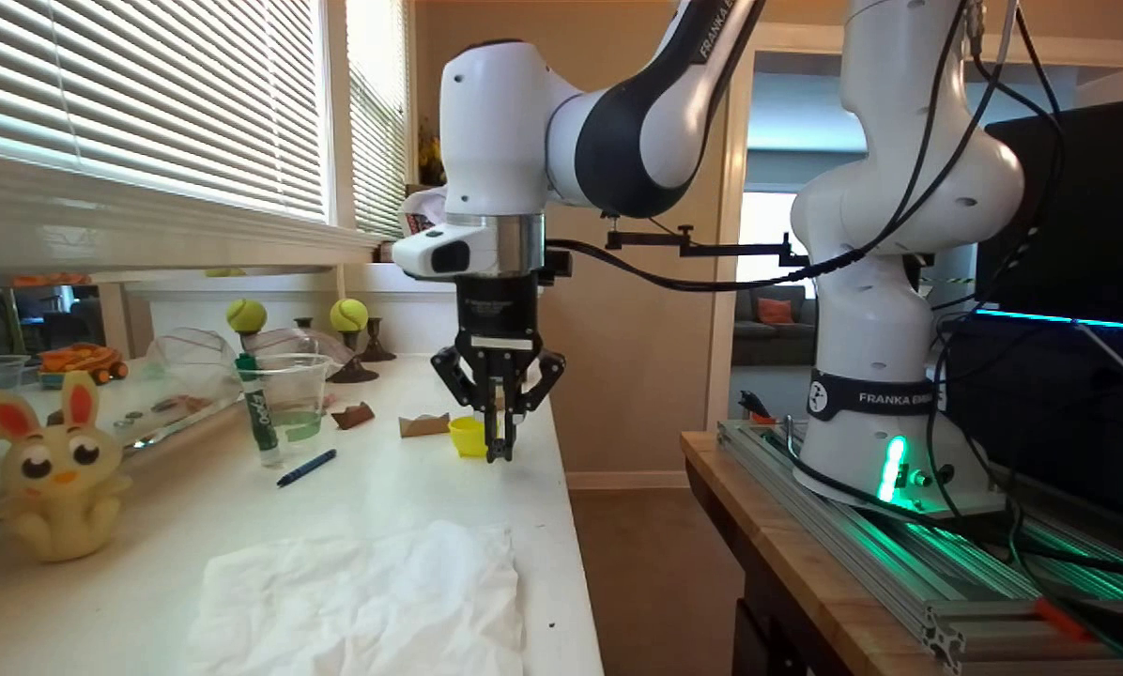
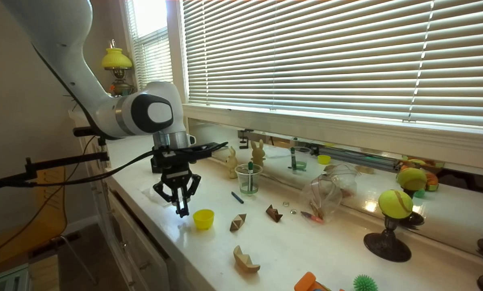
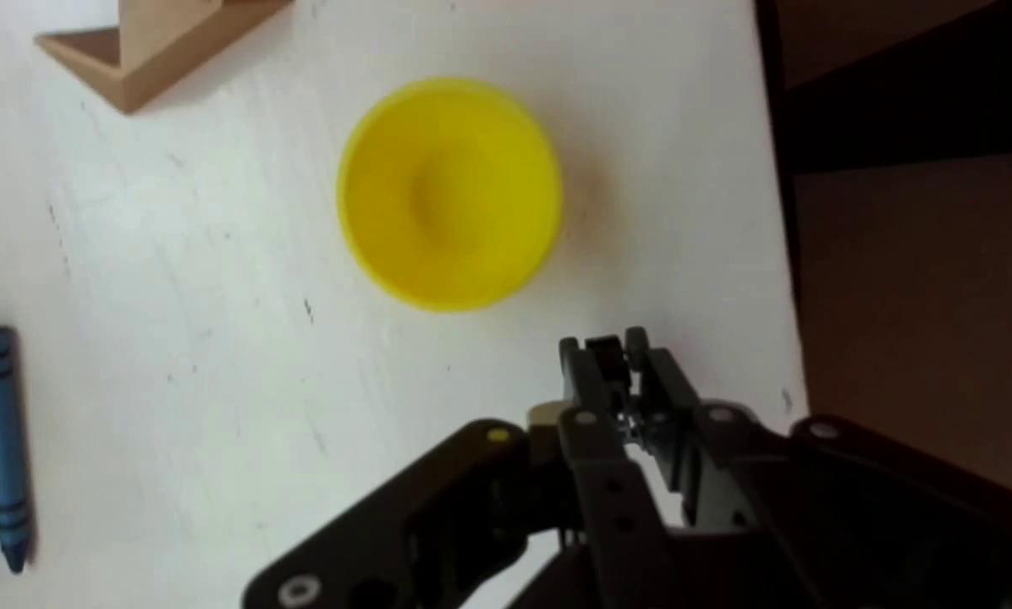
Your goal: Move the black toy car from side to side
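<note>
black toy car [image 3: 609, 359], read as the tiny dark block at the ends of the jaws, was over the table [image 3: 218, 338], near its edge. the jaws were pinching it; its details were too small to make out, and clearance beneath it could not be judged.

likely faults and causes:
1. loss of grip: the block offered little surface to hold, so a jerky stroke or contact with the table risked twisting it loose.
2. collision: the yellow cup [image 3: 451, 194] stood upright just beside the jaws; a stroke toward it risked tipping it or pushing it into the tan folded piece [image 3: 172, 55].
3. fall: a release too far toward the edge risked dropping the car to the floor [image 1: 627, 563].
</note>
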Robot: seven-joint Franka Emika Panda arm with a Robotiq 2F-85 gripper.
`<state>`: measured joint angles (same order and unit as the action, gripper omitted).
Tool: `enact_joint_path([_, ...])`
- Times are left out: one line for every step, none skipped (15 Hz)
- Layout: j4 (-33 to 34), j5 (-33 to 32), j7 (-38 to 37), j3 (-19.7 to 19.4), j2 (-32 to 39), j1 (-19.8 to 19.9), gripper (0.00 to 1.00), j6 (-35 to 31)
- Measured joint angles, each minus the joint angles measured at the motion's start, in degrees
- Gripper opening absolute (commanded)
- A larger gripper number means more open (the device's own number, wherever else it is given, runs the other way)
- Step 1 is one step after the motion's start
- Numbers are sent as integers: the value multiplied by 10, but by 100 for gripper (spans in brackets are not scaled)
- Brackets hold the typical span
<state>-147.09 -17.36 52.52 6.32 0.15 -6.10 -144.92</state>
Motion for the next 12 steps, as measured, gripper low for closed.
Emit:
enact_joint_path([-3,-9,-5,-6,1,3,4,4])
enact_joint_path([-6,-18,-12,-10,2,6,4,4])
enact_joint_path([-10,-25,-19,-12,4,7,4,4])
enact_joint_path([-13,-29,-25,-12,6,7,4,3])
enact_joint_path([-13,-32,-31,-10,10,6,4,3])
enact_joint_path([-13,-33,-37,-8,13,4,4,2])
enact_joint_path([-13,-33,-41,-5,16,3,4,-1])
enact_joint_path([-12,-33,-45,-3,17,1,4,-3])
enact_joint_path([-12,-33,-48,0,18,-2,4,-6])
enact_joint_path([-12,-33,-51,3,18,-3,4,-9])
enact_joint_path([-12,-33,-54,6,19,-5,4,-11])
enact_joint_path([-12,-33,-56,9,19,-8,4,-13])
